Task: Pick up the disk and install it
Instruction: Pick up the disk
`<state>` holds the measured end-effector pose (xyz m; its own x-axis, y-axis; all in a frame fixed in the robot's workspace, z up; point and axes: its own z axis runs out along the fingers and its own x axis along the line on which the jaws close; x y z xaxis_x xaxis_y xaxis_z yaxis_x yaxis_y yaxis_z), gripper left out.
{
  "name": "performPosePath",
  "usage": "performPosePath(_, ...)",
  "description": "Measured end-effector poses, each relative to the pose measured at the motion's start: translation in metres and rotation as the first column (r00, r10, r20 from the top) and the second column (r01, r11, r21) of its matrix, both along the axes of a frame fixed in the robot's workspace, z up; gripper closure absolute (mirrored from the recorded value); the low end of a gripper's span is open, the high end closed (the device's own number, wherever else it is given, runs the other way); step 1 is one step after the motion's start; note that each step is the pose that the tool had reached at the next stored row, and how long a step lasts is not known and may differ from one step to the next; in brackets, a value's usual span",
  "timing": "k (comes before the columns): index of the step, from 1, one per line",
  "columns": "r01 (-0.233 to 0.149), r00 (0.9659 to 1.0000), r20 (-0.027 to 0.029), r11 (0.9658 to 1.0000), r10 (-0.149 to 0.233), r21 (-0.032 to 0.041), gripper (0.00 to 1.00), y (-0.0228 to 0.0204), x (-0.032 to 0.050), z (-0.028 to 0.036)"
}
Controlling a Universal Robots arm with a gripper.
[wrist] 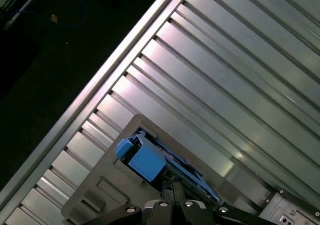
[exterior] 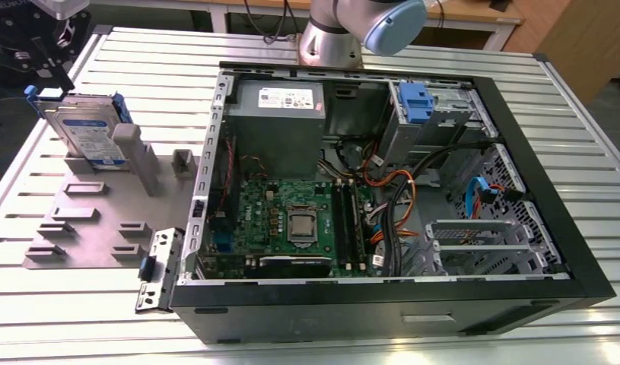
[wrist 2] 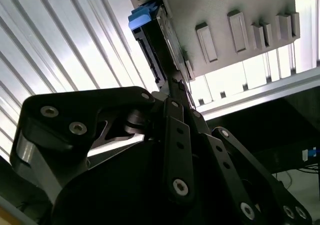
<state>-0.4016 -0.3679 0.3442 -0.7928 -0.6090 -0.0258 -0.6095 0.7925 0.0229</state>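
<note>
**Disk** [exterior: 87, 133] – silver drive with a white-and-blue label and blue bracket rails. It stands on edge, leaning a little, in a slot of the grey holder plate [exterior: 96, 220]. The slot is at the end of the plate nearest the counter's far corner on the exterior view's left. In the second wrist view the drive shows edge-on with its blue end away from the camera.

**Gripper** [wrist 2: 176, 85] – in the exterior view its dark body hangs above that same corner, over the disk. In both wrist views the jaws are drawn together with nothing between them. Their tips line up with the near end of the drive; whether they touch it cannot be told.

**Computer case** [exterior: 391, 312] – black, side panel off, lying in the middle of the counter [exterior: 76, 312] just beside the plate. Its grey drive cage with a blue tab [exterior: 416, 103] sits at the case's far side.

**Arm** [exterior: 335, 38] – its base column rises at the counter's far edge, behind the case.

**Status** – nothing of the task is complete. The disk is not yet grasped or lifted, so picking it up, carrying it to the case and installing it all remain.
</note>
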Motion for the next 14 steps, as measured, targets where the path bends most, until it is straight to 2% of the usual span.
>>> performPosePath(9, -0.009, 1.0000, -0.0003, 1.0000, 0.009, -0.0001, 0.89, 0.0000, 0.0000, 0.0002)
performPosePath(12, -0.049, 0.9988, -0.0003, 0.9988, 0.049, -0.0001, 0.89, 0.0000, 0.0000, 0.0000)
performPosePath(14, -0.082, 0.9966, -0.0002, 0.9966, 0.082, -0.0001, 0.89, 0.0000, 0.0000, -0.0002)
